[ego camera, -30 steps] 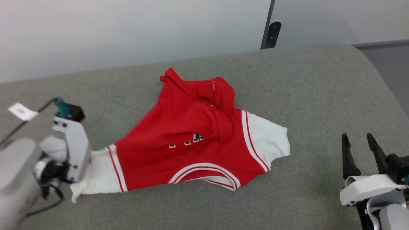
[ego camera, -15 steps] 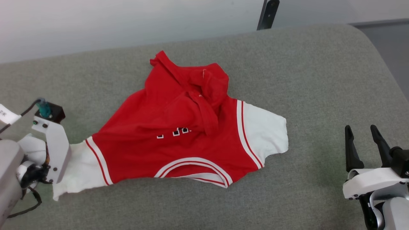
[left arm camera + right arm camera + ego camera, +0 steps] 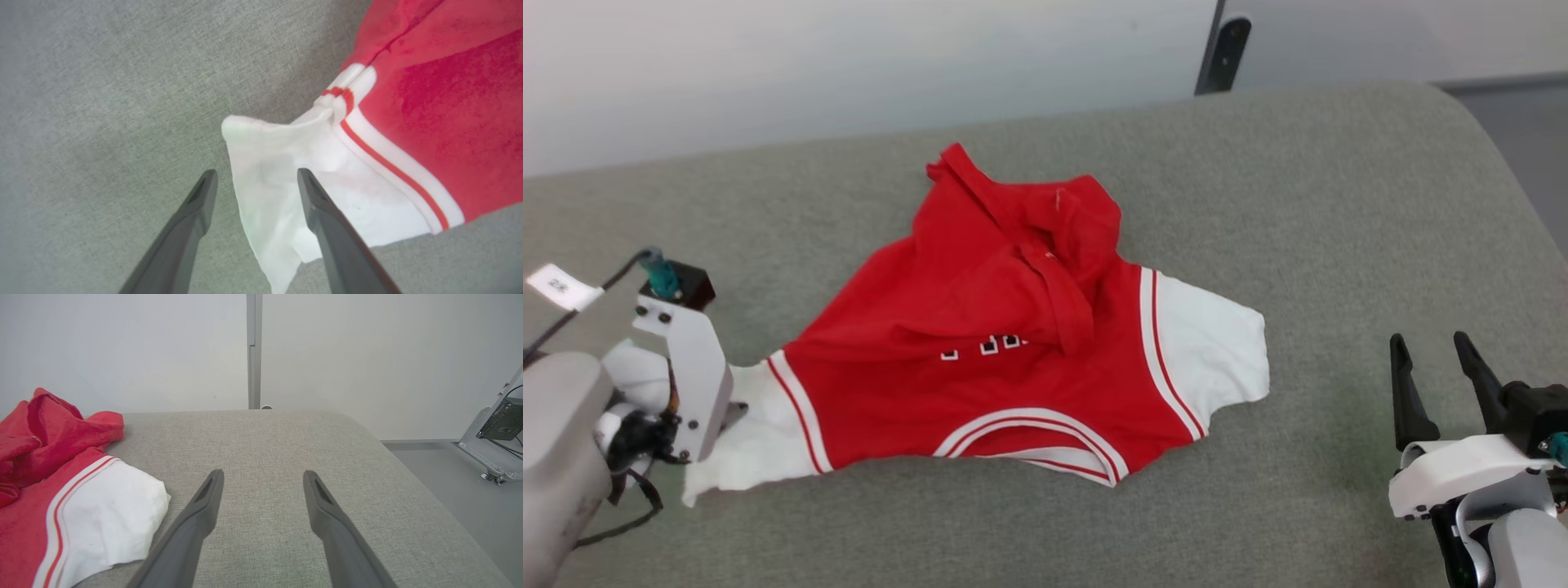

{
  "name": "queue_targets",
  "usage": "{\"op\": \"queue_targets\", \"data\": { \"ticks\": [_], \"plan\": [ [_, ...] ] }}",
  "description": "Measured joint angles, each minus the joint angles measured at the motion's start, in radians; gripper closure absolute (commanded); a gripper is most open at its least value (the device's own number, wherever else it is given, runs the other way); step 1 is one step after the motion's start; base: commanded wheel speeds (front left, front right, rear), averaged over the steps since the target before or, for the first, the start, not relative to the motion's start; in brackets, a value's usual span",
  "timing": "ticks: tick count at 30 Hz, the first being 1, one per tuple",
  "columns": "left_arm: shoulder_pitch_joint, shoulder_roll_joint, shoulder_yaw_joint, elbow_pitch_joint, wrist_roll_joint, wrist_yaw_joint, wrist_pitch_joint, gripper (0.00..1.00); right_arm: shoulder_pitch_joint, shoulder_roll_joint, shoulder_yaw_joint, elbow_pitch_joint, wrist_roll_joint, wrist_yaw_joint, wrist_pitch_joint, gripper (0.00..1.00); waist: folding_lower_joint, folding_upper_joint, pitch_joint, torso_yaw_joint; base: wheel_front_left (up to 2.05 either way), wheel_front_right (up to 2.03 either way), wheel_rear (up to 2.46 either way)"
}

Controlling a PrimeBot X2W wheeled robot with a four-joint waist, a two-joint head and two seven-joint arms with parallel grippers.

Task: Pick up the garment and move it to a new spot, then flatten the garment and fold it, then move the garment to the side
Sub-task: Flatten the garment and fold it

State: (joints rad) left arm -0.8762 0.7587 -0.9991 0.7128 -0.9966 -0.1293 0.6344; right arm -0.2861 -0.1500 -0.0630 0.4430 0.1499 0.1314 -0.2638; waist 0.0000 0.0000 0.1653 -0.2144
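1. Since a second earlier the head camera had shifted a little. The garment [image 3: 1013, 359] also lay drawn out wider toward the lower left of the head view.
2. The garment rested in the middle of the grey cushioned surface [image 3: 1339, 204]. Its red cloth was bunched at the top and its striped neckline faced the bottom edge. One white sleeve [image 3: 1217, 343] lay at the right, and the other sleeve [image 3: 756, 425] lay at the lower left beside the left arm's wrist.
3. The left gripper [image 3: 254, 175] had its jaws spread wide and clamped nothing. In the left wrist view the sleeve's edge lay between the two fingers, and one finger [image 3: 322, 212] crossed over the white cloth. Whether it touched the cloth could not be told.
4. The right gripper [image 3: 1430, 339] stood at the lower right of the head view. Its jaws were apart and empty over bare cushion, well apart from the nearer sleeve.
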Motion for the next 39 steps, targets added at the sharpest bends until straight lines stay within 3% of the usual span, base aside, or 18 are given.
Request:
{"op": "queue_targets", "data": {
  "ticks": [8,19,31,39],
  "plan": [
    [-0.019,-0.004,0.002,-0.003,0.007,0.000,-0.086,0.00,0.015,-0.013,0.029,0.023,0.009,0.000,0.000,0.00,0.0000,0.0000,-0.077,0.037,0.00,0.00,0.00],
    [0.111,-0.020,0.074,-0.100,-0.025,0.017,-0.397,0.00,0.059,-0.018,0.047,0.022,0.020,0.000,0.000,0.00,0.0000,0.0000,-0.178,0.098,0.00,0.00,0.00],
    [0.364,-0.029,0.170,-0.262,-0.050,0.124,-0.822,0.00,0.123,-0.013,0.048,-0.035,0.033,0.000,0.000,0.00,0.0000,0.0000,-0.246,0.153,0.00,0.00,0.00],
    [0.507,-0.068,0.237,-0.360,-0.032,0.218,-0.892,0.00,0.191,-0.013,0.012,-0.091,0.034,0.000,0.000,0.00,0.0000,0.0000,-0.262,0.198,0.00,0.00,0.00]
  ]
}}
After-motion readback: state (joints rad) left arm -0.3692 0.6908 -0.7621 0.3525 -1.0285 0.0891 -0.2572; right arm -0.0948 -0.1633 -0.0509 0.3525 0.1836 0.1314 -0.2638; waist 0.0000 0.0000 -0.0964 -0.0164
